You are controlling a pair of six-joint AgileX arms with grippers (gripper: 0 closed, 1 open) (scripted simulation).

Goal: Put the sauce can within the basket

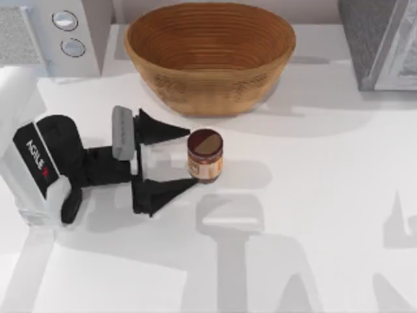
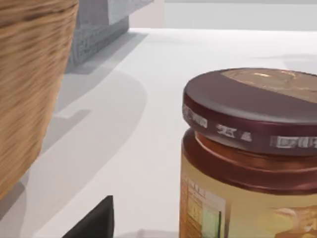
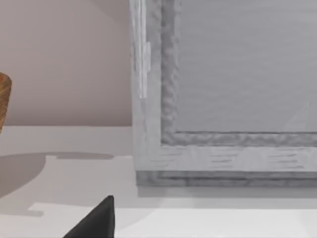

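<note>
The sauce can (image 1: 205, 155) stands upright on the white table just in front of the basket (image 1: 208, 91), with a dark maroon lid and an orange-and-cream label. My left gripper (image 1: 189, 158) lies low at the can's left side, open, its two black fingers (image 1: 163, 130) spread so that the tips reach either side of the can without closing on it. The left wrist view shows the can (image 2: 247, 158) close up, the basket wall (image 2: 29, 89) beside it and one black fingertip (image 2: 96, 220). My right arm is out of the top view; its fingertip (image 3: 96, 218) shows in the right wrist view.
A grey appliance with two round knobs (image 1: 65, 32) stands at the back left next to the basket. A grey cabinet (image 1: 384, 39) occupies the back right corner, seen close in the right wrist view as a grey cabinet face (image 3: 223, 99). White table surface (image 1: 313, 215) stretches to the can's right and front.
</note>
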